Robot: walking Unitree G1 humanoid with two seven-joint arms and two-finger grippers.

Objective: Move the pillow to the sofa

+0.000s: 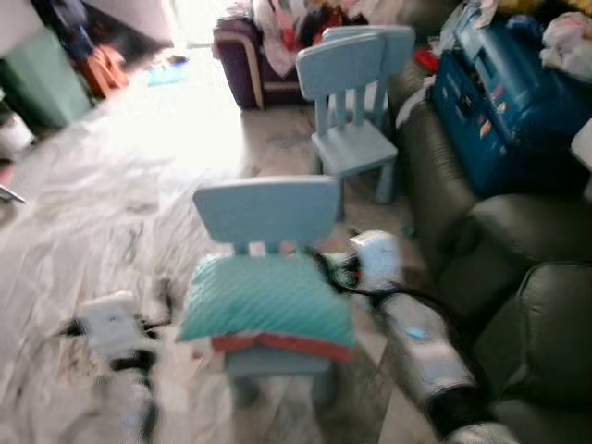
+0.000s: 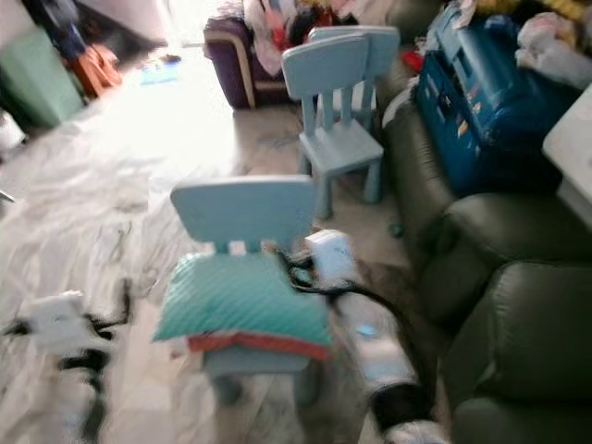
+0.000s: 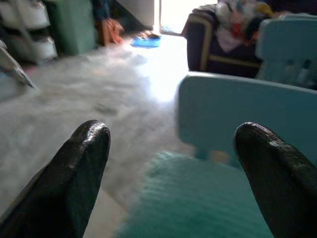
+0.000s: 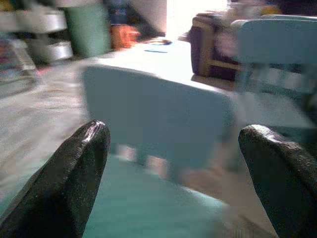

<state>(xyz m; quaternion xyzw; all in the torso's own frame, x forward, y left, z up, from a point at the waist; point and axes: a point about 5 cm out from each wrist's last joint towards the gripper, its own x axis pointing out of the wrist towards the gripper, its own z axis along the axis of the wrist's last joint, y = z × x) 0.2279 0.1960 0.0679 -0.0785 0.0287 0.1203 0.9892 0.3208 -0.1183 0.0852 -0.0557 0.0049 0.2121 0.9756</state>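
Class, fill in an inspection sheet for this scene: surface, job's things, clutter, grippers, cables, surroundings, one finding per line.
Surface: pale marbled floor, brightly lit farther off.
Job's things: teal pillow lies on the seat of the near small blue chair, a red edge under its front; dark green sofa to the robot's right.
Clutter: blue case and bundled items on the sofa's far part.
Grippers: left gripper open, right gripper open, both aimed at the pillow and chair back.
Cables: black cables along the right arm.
Surroundings: second blue chair, purple armchair, green bin.
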